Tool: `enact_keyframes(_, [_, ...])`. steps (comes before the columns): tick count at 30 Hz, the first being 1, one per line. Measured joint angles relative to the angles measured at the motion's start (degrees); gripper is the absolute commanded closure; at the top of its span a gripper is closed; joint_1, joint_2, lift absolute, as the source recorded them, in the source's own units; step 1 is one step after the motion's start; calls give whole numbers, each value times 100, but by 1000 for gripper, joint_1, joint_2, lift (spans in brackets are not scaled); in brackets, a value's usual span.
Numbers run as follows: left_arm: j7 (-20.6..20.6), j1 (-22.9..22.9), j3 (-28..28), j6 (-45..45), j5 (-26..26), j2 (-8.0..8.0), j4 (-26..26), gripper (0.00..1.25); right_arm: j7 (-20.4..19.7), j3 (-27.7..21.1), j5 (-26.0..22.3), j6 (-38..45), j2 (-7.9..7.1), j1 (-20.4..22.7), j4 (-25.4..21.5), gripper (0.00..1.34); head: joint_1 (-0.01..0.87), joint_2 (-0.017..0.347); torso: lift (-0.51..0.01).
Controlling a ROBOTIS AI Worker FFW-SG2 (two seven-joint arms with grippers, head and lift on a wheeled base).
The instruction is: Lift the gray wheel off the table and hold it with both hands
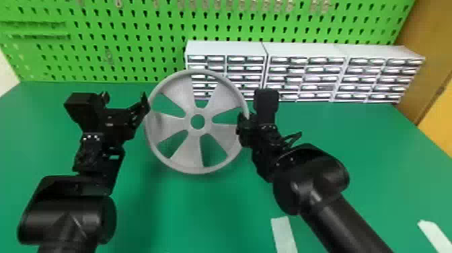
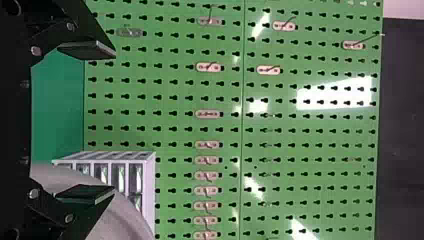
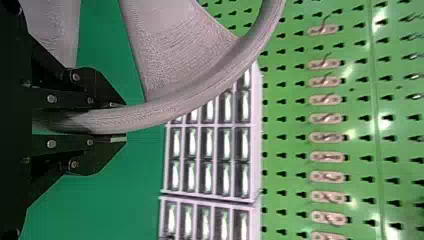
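The gray wheel (image 1: pixel 175 124) stands on edge, its spoked face towards the head view; I cannot tell whether its lower rim touches the table. On its right side my right gripper (image 1: pixel 245 125) is shut on the rim. My left gripper (image 1: pixel 125 98) is open at the wheel's left, one finger close beside the rim, contact unclear. In the left wrist view, the left gripper (image 2: pixel 114 122) has nothing between its spread fingers, and the wheel (image 2: pixel 122 220) shows beyond one of them. The right wrist view has the rim of the wheel (image 3: pixel 165 112) between the fingers of the right gripper (image 3: pixel 125 121).
White drawer cabinets (image 1: pixel 304 50) line the back of the green table (image 1: pixel 336 151), behind the wheel and right arm. A green pegboard (image 1: pixel 127 43) rises at the rear. White strips (image 1: pixel 284 233) lie near the front right.
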Motion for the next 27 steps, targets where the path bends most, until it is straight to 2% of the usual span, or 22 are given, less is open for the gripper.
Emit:
enact_keyframes(7, [189,85,-142,-58,74,0,-169,309,117,110,448,-825,119,78,292,1171,711,15,-98])
enact_keyframes(11, [353,235,-231,-68,126,0,-377,309,134,141,746,-1338,116,124,375,1171,711,15,-98])
enact_keyframes(21, [388,517,-353,-69,257,0,-659,309,122,-80,1375,-2413,179,221,643,1171,711,15,-98])
enact_keyframes(27, [401,572,-399,-75,278,0,-714,309,-124,-198,1721,-2832,246,326,721,1173,711,15,-98])
